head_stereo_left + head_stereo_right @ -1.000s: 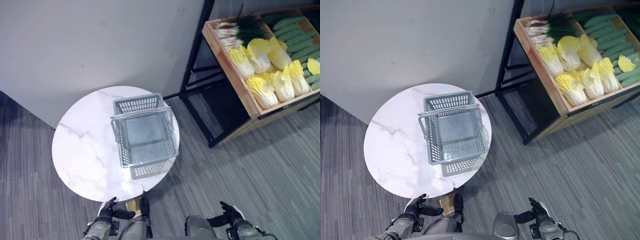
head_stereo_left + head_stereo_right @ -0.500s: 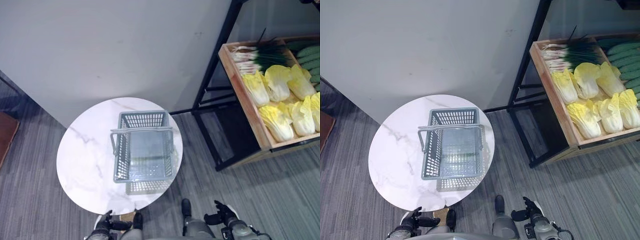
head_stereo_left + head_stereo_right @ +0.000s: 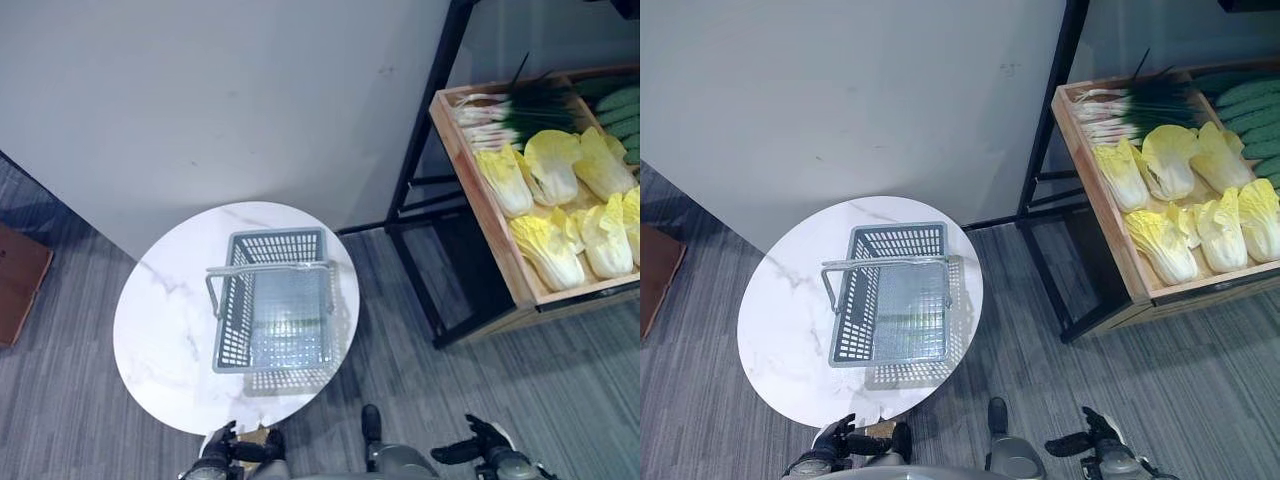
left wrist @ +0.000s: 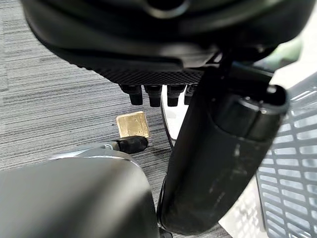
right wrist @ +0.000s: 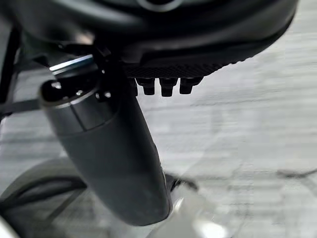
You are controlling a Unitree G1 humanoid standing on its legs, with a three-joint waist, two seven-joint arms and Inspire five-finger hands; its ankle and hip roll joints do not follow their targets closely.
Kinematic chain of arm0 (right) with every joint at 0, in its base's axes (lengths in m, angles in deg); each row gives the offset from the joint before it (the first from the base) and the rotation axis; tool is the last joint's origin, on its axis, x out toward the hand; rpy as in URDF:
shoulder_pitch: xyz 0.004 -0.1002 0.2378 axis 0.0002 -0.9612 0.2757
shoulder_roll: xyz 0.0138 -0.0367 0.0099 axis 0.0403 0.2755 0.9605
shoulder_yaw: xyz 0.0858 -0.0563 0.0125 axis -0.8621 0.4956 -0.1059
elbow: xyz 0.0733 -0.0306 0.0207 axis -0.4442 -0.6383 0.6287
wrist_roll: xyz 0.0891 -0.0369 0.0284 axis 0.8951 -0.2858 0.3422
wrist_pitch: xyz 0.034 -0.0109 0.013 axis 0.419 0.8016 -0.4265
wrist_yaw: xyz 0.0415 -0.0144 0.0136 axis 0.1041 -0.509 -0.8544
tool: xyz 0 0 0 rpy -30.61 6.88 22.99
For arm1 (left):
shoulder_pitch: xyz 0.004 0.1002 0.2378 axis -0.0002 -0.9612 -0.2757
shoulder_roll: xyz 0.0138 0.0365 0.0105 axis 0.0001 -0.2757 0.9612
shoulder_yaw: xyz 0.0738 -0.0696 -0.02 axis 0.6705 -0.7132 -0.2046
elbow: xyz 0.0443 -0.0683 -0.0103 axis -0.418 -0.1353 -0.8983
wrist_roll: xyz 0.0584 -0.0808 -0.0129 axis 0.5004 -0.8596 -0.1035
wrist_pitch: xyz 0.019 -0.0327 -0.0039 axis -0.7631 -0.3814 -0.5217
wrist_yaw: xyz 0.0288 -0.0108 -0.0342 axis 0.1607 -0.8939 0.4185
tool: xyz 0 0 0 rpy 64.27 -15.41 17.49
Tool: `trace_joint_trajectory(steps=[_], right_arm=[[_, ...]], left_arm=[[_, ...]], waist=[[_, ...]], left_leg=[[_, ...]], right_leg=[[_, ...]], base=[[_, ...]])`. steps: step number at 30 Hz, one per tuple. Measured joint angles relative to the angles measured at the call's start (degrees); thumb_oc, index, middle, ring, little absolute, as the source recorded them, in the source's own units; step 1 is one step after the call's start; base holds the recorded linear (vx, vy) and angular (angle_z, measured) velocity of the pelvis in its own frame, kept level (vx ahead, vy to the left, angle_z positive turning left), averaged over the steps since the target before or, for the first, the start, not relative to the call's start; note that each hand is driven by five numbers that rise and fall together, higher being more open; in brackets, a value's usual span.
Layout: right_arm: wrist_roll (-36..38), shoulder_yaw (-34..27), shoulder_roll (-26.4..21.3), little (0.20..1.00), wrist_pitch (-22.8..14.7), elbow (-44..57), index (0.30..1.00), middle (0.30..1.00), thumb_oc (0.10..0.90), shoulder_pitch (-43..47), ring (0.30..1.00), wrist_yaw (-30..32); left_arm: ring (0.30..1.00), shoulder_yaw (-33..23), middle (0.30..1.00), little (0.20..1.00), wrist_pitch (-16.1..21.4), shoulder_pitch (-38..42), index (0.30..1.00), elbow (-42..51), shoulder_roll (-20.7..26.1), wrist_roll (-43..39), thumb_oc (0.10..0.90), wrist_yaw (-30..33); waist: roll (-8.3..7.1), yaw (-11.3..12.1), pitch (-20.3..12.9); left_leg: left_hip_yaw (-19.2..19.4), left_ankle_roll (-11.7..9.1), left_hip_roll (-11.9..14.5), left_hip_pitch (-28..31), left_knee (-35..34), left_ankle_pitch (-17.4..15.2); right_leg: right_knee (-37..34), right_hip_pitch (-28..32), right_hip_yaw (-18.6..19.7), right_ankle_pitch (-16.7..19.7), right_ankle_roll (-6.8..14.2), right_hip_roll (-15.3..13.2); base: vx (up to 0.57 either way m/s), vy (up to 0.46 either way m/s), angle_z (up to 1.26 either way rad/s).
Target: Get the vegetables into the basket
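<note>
Room: grey striped carpet floor (image 3: 540, 370) in front of a plain pale wall (image 3: 200, 90); a black metal shelf frame (image 3: 420, 200) stands at the robot's right.
Table: round white marble-look table (image 3: 160, 330), just in front of the robot, set where both arms can likely reach it.
Basket: grey plastic mesh shopping basket (image 3: 275, 310) resting on the table's right half, empty, its handle (image 3: 265, 268) raised across the top; that side is nearer the shelf, which should keep the carry short.
Vegetables: not yet in the basket. Yellow-leafed napa cabbages (image 3: 555, 215), a bunch of green spring onions (image 3: 510, 105) and dark green cucumbers (image 3: 1240, 100) lie in a shallow wooden crate (image 3: 480, 215) on the shelf, well apart from the basket. The crate seems tilted toward the viewer, which would ease picking.
Left hand: left hand (image 3: 222, 445) hangs low by the near table edge, fingers relaxed and apart, holding nothing.
Right hand: right hand (image 3: 485, 445) low over the carpet, fingers relaxed and spread, empty.
Stage: judged the very start; nothing is gathered, and the next move probably calls for the right hand to reach the crate.
</note>
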Motion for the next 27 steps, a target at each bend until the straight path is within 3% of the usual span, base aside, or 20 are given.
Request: trace_joint_trajectory(steps=[2, 5, 7, 10, 15, 19, 22, 27], right_arm=[[-2.4, -1.7, -7.2, 1.0, 0.4, 0.9, 1.0, 1.0, 0.9, 0.8, 1.0, 2.7], [-5.7, -1.4, -12.3, 1.0, 0.3, 4.1, 1.0, 1.0, 0.9, 1.1, 1.0, 3.9], [-10.8, -0.7, -18.4, 1.0, 2.4, 20.9, 1.0, 1.0, 0.9, -1.7, 1.0, 4.0], [-19.2, -1.5, -27.8, 1.0, -0.1, 43.4, 1.0, 1.0, 0.9, -4.6, 1.0, 5.2], [-29.5, -3.4, -39.2, 1.0, -2.6, 63.4, 1.0, 1.0, 0.9, -3.8, 1.0, 5.4], [-31.0, -3.4, -39.4, 1.0, -5.8, 70.8, 1.0, 1.0, 0.9, -1.6, 1.0, 4.8], [-30.8, 2.3, -38.9, 1.0, -7.3, 75.1, 1.0, 1.0, 0.9, 3.2, 1.0, 2.0], [-26.0, 12.8, -31.0, 1.0, -7.1, 75.6, 1.0, 1.0, 0.9, 14.4, 1.0, -1.0]], left_arm=[[1.0, -0.4, 1.0, 1.0, 0.1, -1.5, 1.0, 1.2, 0.6, 0.8, 0.9, -0.3], [1.0, -0.4, 1.0, 1.0, 0.2, -2.1, 1.0, 1.8, 0.7, 0.8, 0.9, -1.0], [1.0, -1.7, 1.0, 1.0, 0.3, -3.2, 1.0, 2.6, 0.8, 0.8, 0.9, -1.9], [1.0, -2.8, 1.0, 1.0, 0.2, -4.3, 1.0, 3.4, 0.6, 1.1, 0.9, -2.4], [1.0, -5.3, 1.0, 1.0, 0.0, -4.4, 1.0, 2.7, 0.5, 2.0, 0.9, -3.3], [1.0, -5.7, 1.0, 1.0, 0.1, -4.2, 1.0, 1.9, 1.3, 2.1, 0.9, -3.6], [1.0, -5.5, 1.0, 1.0, 0.1, -4.0, 1.0, 2.1, 1.6, 3.8, 0.9, -3.7], [1.0, -5.5, 1.0, 1.0, 0.2, -3.9, 1.0, 2.1, 1.5, 4.0, 0.9, -3.7]], waist=[[-0.39, -0.2, -0.1], [-0.34, -0.3, -0.2], [-0.8, -1.5, 0.0], [-0.54, -2.7, -0.5], [-1.43, -2.3, -0.9], [-3.08, -1.3, -2.1], [-3.51, -0.1, -2.5], [-3.42, 0.5, -2.5]], left_leg=[[0.7, 0.9, -2.0, 0.2, -0.1, -0.9], [1.1, 1.1, -2.6, 0.3, -0.1, -1.1], [1.4, 0.9, -3.0, 0.2, -0.2, -1.1], [1.9, 0.9, -2.9, 0.5, 0.0, -0.7], [1.8, 0.2, -2.8, 0.8, 0.0, -0.8], [1.6, 0.6, -2.7, 0.7, 0.0, -0.5], [1.2, 0.8, -3.0, 0.6, 0.0, -0.5], [0.9, 1.4, -2.9, 0.5, 0.0, 0.0]], right_leg=[[0.0, 0.0, 0.6, 0.5, 1.0, -2.0], [0.0, -0.3, 1.3, 0.8, 1.5, -2.6], [0.0, -0.8, 1.8, 1.1, 1.8, -2.8], [0.0, -0.6, 2.1, 1.3, 2.0, -2.8], [0.0, 0.0, 1.9, 1.4, 2.2, -2.7], [0.0, 0.0, 1.6, 1.5, 2.3, -2.6], [0.0, 0.1, 1.3, 1.5, 2.4, -3.0], [0.0, 0.1, 0.9, 1.8, 2.0, -2.9]], base=[[-0.06, 0.102, -0.08], [-0.04, 0.051, -0.08], [-0.04, 0.062, -0.11], [-0.01, 0.025, -0.06], [0.0, 0.001, 0.01], [0.0, 0.002, 0.06], [0.0, 0.004, 0.02], [0.0, 0.003, 0.01]])
